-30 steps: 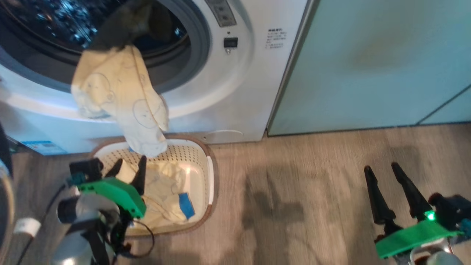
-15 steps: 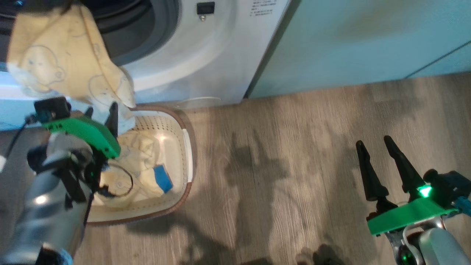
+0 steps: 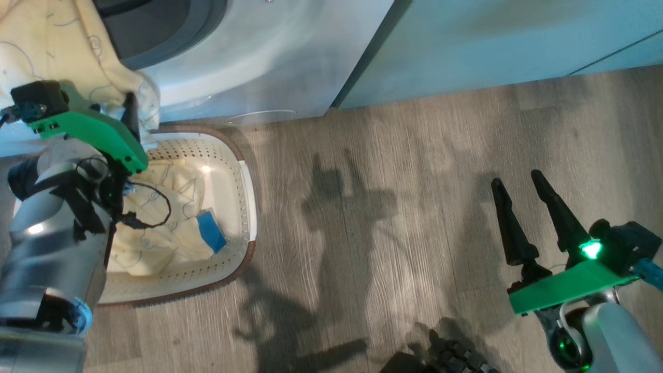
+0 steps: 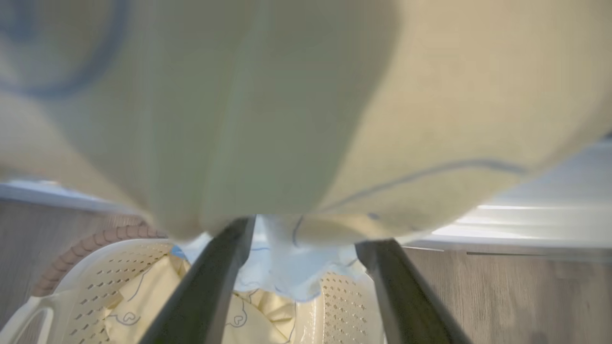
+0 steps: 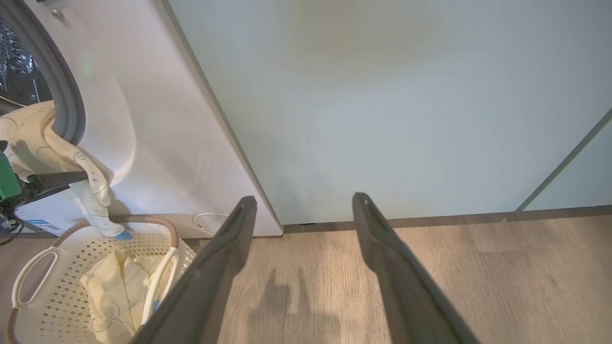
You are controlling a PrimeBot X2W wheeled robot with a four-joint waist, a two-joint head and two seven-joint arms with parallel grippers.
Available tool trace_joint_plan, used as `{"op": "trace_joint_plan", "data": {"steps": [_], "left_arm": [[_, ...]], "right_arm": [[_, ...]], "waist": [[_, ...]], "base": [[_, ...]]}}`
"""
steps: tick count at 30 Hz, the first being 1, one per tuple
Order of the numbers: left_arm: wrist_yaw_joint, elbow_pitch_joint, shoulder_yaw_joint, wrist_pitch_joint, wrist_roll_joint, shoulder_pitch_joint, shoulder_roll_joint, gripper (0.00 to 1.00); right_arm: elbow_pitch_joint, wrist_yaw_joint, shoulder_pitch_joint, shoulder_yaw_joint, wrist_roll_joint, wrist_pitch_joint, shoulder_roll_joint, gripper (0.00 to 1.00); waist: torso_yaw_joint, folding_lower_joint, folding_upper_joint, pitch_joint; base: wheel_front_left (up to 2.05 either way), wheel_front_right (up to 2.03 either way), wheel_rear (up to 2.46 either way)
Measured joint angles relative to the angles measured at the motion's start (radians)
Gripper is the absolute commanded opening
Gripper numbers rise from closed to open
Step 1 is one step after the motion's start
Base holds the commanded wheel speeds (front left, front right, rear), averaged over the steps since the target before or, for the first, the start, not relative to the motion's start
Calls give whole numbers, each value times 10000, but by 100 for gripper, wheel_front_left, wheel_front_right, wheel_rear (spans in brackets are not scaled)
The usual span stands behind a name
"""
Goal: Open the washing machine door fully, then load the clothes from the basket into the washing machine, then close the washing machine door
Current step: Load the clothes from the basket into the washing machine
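1. The left hand (image 4: 308, 234), fingers spread, points at a soft cream-yellow printed garment (image 4: 306, 119) hanging dead ahead; whether they touch cannot be told.
2. The garment runs lengthwise from the white front-loading washing machine (image 3: 259, 57) above the hand down to the perforated cream plastic basket (image 3: 234, 171) below it, which holds more cream-and-blue clothes (image 3: 171, 228).
3. The right hand (image 3: 516, 177), spread and empty, hangs over wood floor (image 3: 388, 207), well apart from the garment; the left is far nearer.
4. Nothing appears to block a lift.
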Motion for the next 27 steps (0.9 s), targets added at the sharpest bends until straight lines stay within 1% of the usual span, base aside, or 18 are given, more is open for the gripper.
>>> {"op": "trace_joint_plan", "data": {"steps": [1, 9, 17, 22, 27], "left_arm": [[0, 0, 0, 0, 0, 0, 0, 0], [-36, 420, -247, -769, 132, -79, 33, 0], [-174, 232, -217, -1166, -48, 77, -23, 0], [-174, -909, 79, -1244, -35, 755, -21, 0], [-174, -2330, 414, -1260, 341, 1508, -4, 0]], "right_arm": [[0, 0, 0, 0, 0, 0, 0, 100], [79, 0, -2, 10, 0, 0, 65, 100], [148, 0, 1, 2, 0, 0, 63, 100], [167, 0, 35, -36, 2, 0, 59, 100], [182, 0, 111, -142, 2, 0, 58, 100]], "waist": [[0, 0, 0, 0], [78, -1, 0, -43], [219, -2, 0, -388], [298, -2, 0, -699], [431, -2, 0, -1017]], "base": [[0, 0, 0], [0, 0, 0], [0, 0, 0], [0, 0, 0], [0, 0, 0]]}}
